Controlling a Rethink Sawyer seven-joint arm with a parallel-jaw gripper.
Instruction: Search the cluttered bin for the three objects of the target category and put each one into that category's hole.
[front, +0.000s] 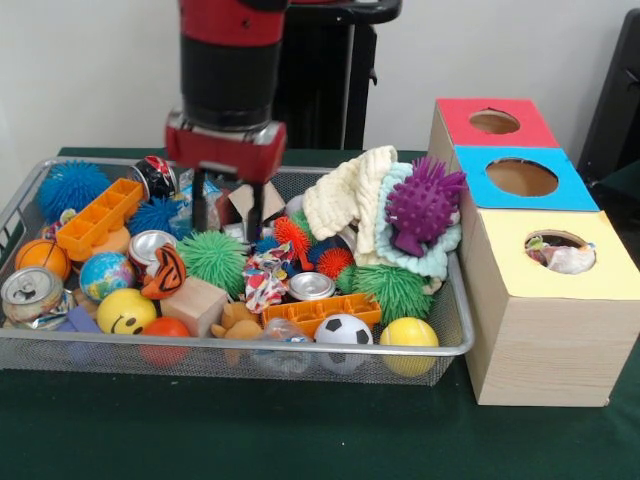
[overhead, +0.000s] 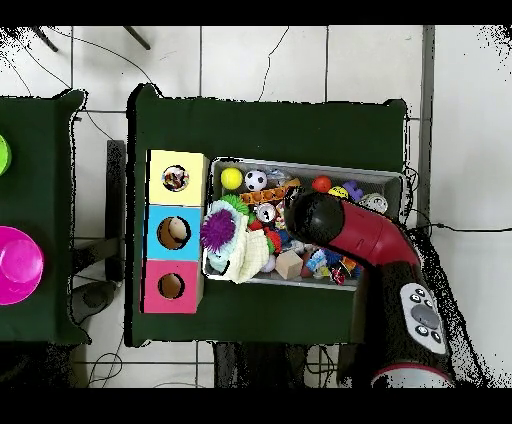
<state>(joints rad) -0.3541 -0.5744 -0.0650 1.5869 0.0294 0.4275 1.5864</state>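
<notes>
The wire mesh bin (front: 228, 346) is full of toys and shows in the overhead view too (overhead: 300, 163). My gripper (front: 228, 212) hangs over the bin's back middle, fingers (front: 255, 212) open and empty, tips above the clutter. A blue and white crumpled wrapper (front: 188, 212) lies just beside the left finger. A multicoloured wrapper (front: 265, 277) lies in front of the gripper, near the bin's centre. The yellow-surround hole (front: 560, 252) in the largest wooden box holds a white crumpled wrapper (front: 570, 260). In the overhead view the arm (overhead: 335, 228) hides the gripper; the yellow hole (overhead: 176, 178) shows.
Blue-surround hole (front: 521, 177) and red-surround hole (front: 494, 121) sit behind the yellow one. The bin also holds silver cans (front: 311, 286), balls, a purple spiky toy (front: 423, 203), a cream cloth (front: 350, 195) and orange trays (front: 98, 218). A pink bowl (overhead: 16, 264) is on a side table.
</notes>
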